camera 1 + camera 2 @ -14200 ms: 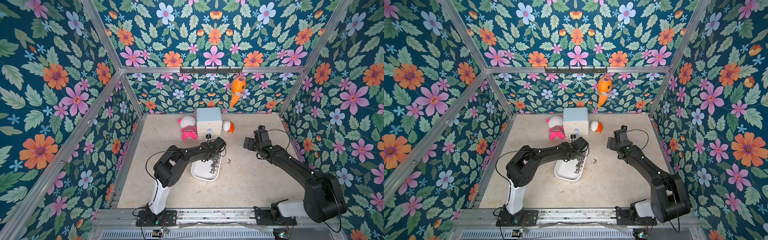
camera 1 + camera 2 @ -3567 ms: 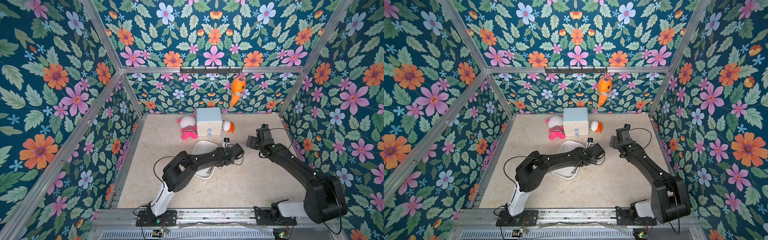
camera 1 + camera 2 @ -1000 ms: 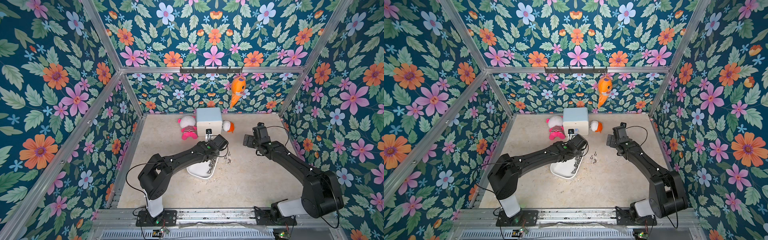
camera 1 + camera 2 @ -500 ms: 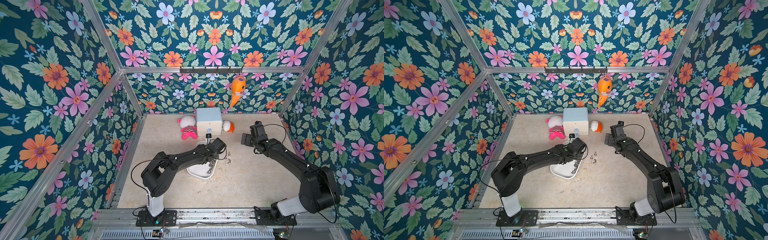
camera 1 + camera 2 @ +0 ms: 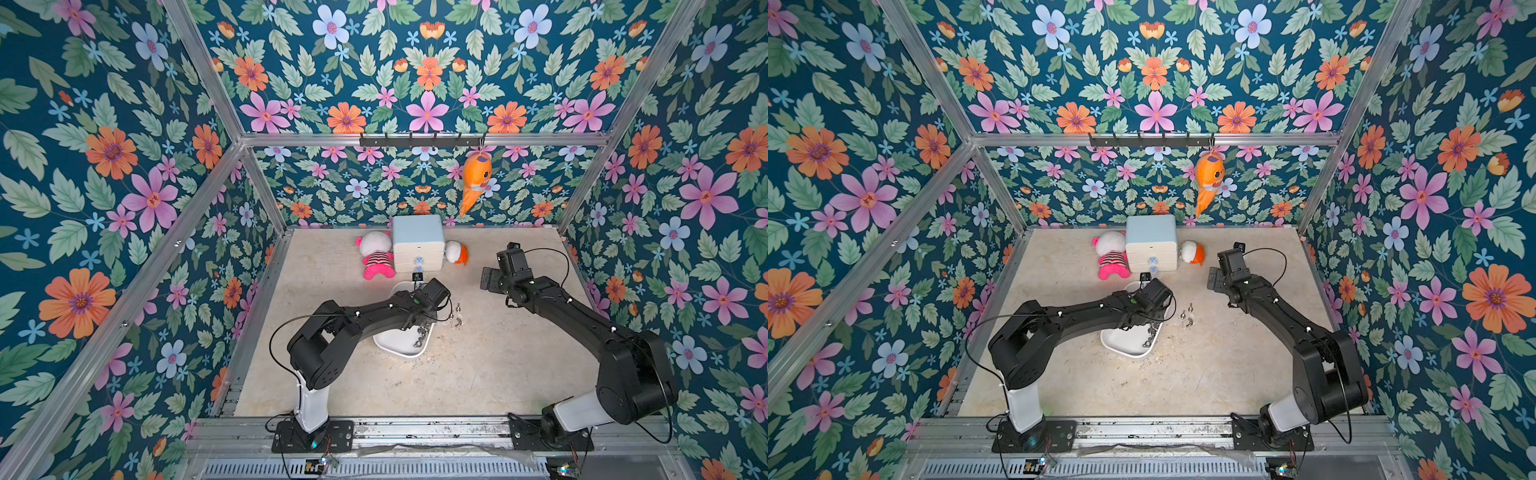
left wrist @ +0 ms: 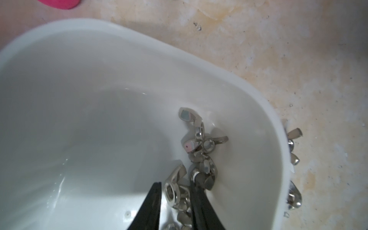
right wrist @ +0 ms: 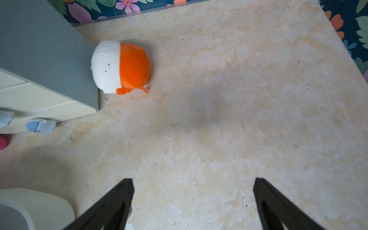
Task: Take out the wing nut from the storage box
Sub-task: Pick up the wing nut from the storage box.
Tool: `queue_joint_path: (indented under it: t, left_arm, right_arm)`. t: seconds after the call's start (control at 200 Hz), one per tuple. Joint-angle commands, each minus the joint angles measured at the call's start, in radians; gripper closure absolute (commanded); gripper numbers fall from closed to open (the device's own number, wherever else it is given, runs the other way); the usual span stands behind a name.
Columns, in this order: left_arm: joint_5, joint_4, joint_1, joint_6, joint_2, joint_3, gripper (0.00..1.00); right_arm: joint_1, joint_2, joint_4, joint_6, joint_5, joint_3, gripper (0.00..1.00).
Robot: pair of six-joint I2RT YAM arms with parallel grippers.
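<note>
- The shallow white plastic storage box (image 5: pixel 395 351) with rounded corners lies on the beige marbled table (image 5: pixel 478 374). In both top views the black left arm (image 5: pixel 365 316) reaches over it.
- A cluster of shiny metal wing nuts (image 6: pixel 199 139) sits inside the box, against its wall on the robot's right.
- The black left fingers (image 6: pixel 153 199) are down in the box, parted narrowly astride one wing nut (image 6: pixel 171 191). A sliver of white box floor shows between one finger and that nut, so they are not clenched on it.
- A few more wing nuts (image 5: pixel 457 318) lie on the table just outside the box, on its right side.
- The black right fingers (image 7: pixel 117 199) are spread wide, grasping nothing, over bare table well to the right of the box.
- Behind the box stands a small white drawer cabinet with a pale-blue top (image 5: pixel 417 239), and an orange-and-white plush ball (image 7: pixel 121 66) lies just beside it.
</note>
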Motion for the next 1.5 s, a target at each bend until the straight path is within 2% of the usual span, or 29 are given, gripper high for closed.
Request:
queue_joint_path:
  t: [0.0, 0.29, 0.65, 1.31, 1.496]
  left_arm:
    - [0.013, 0.01, 0.002, 0.008, 0.012, 0.006, 0.69]
    - [-0.03, -0.018, 0.002, -0.011, 0.045, 0.009, 0.7]
    - [-0.019, -0.001, 0.0, -0.02, 0.065, -0.001, 0.78]
    - [-0.067, -0.029, 0.002, -0.022, 0.037, 0.008, 0.94]
    - [-0.099, -0.049, 0.002, -0.013, 0.005, 0.02, 0.95]
  right_arm:
    - [0.0, -0.001, 0.001, 0.007, 0.016, -0.003, 0.01]
    - [0.0, -0.006, 0.004, 0.008, 0.017, -0.009, 0.01]
    - [0.0, -0.013, 0.001, 0.009, 0.019, -0.009, 0.01]
    - [0.0, -0.015, 0.001, 0.01, 0.015, -0.009, 0.01]
    - [0.0, -0.016, 0.001, 0.009, 0.014, -0.005, 0.01]
